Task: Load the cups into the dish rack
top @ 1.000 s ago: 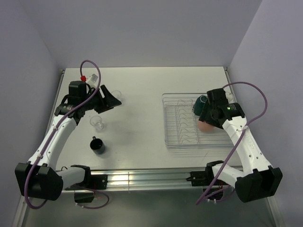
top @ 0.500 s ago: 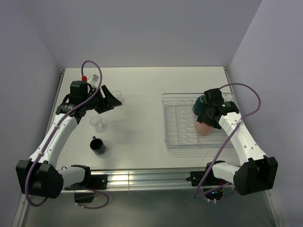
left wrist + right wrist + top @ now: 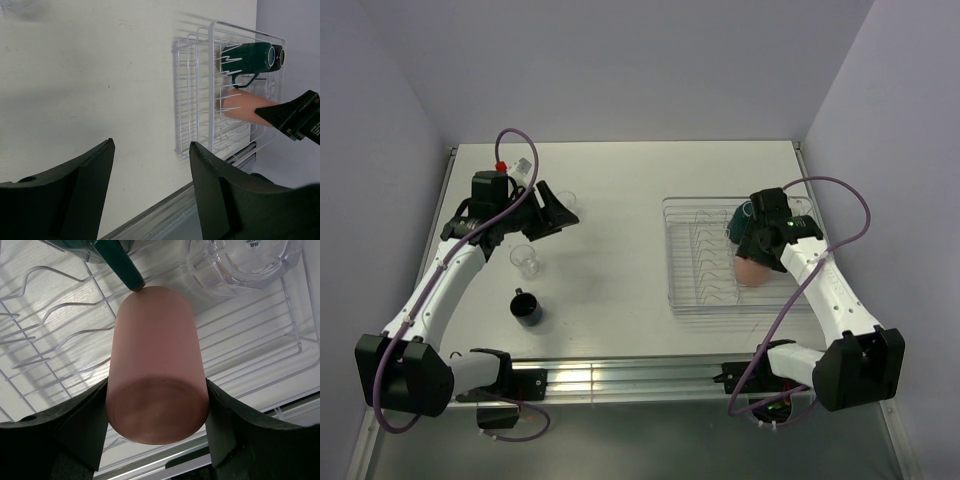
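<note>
Being stiff, light and likely slick, the salmon cup [image 3: 157,385] is pinched across its sides by the right fingers [image 3: 75,427] over the dish rack [image 3: 695,270]; the left fingers [image 3: 82,185] are spread.

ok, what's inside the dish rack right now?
Dark green mug upside down, clear tumbler, salmon cup clamped in right gripper. Right arm covers the far-right corner from above.

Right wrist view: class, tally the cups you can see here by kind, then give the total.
Salmon cup: 1
Clear glass: 1
Green mug: 1, only partly in view
Total: 3
</note>
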You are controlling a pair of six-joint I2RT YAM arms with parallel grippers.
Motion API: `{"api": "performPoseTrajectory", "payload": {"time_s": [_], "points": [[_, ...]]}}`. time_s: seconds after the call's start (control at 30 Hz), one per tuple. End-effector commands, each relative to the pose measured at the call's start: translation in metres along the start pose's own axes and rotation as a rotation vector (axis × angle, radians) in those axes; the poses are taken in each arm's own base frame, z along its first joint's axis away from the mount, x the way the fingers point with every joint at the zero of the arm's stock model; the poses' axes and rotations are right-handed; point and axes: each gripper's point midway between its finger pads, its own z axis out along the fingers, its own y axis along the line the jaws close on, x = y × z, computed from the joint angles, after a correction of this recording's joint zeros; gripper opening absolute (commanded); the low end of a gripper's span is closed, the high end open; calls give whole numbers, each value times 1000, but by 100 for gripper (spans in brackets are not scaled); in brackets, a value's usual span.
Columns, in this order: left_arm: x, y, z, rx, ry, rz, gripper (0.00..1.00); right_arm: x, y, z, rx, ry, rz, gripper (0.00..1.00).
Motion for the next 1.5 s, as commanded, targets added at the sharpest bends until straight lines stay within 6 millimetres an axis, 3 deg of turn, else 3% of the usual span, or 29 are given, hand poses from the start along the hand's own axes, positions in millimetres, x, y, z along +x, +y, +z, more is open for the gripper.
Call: {"api": "performPoseTrajectory", "payload": {"time_s": [0.0,0.23,0.3,0.6,0.73,0.97,1.2,1.47], "points": [[-3,-2,0,5,-9,38,68,-7,-4,7,29,-33,17,54],[-3,-1,0,-1,-13,41,68,-7,-3,9,28,-29,15,74],[-2,-1,0,-2,-9,39,68,-8,-2,10,26,-29,14,84],[-3,0,0,-9,-13,39,69,-8,0,11,19,-30,14,95],[-3,2,1,-20,-17,39,69,-12,-1,3,11,-47,23,100],[-7,14,1,-83,-46,31,68,-26,-11,-33,-5,-130,65,100],[-12,42,-1,-232,-95,-7,66,-38,-19,-84,-107,-267,115,100],[-12,89,-27,-466,-244,-113,63,-55,20,-142,-421,-389,98,100]]}}
